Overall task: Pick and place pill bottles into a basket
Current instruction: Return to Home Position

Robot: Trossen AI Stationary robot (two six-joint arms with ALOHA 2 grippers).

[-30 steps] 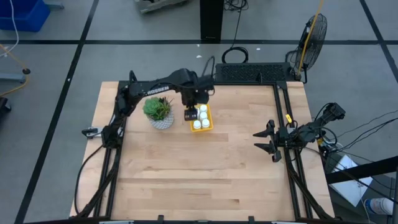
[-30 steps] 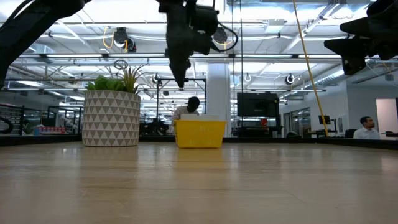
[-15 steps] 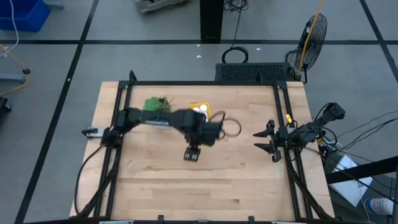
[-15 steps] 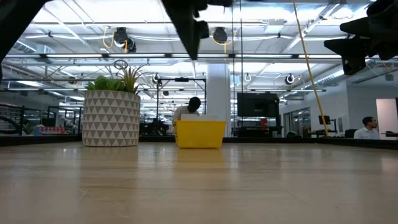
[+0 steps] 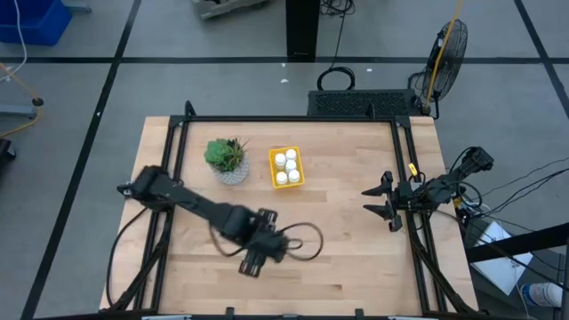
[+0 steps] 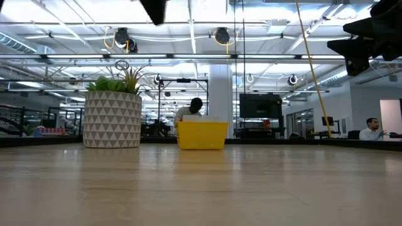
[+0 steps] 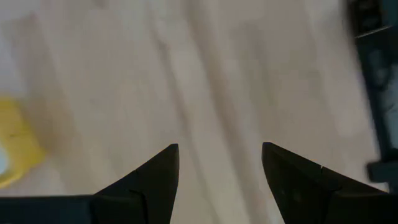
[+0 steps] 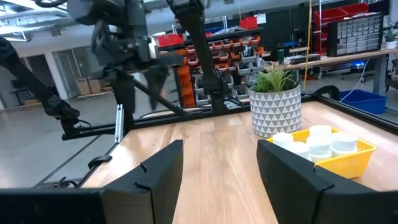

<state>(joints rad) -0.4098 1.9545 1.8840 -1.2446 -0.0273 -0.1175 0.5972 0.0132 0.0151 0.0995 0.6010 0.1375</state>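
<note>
Grey floor [image 5: 71,98] with dark tape lines, standing fan [image 5: 449,44] at 1 o'clock, blue bin [image 5: 31,20] at 11 o'clock, ceiling strip lights [image 6: 264,39].

Left gripper [image 5: 252,261] leaves spot above basket [image 5: 272,173], now hangs over bare table [image 5: 356,267], well apart from it, toward near side. Pill bottles [image 5: 281,161] now uncovered from above.

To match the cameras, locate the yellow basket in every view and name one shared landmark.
High view: yellow basket upper centre of the table, right of the potted succulent.
Low view: basket centre, far off, right of the pot.
Left wrist view: basket corner at the frame edge.
Right wrist view: basket before the pot, pill bottles inside.
Landmark: the potted succulent, missing only from left wrist view.
</note>
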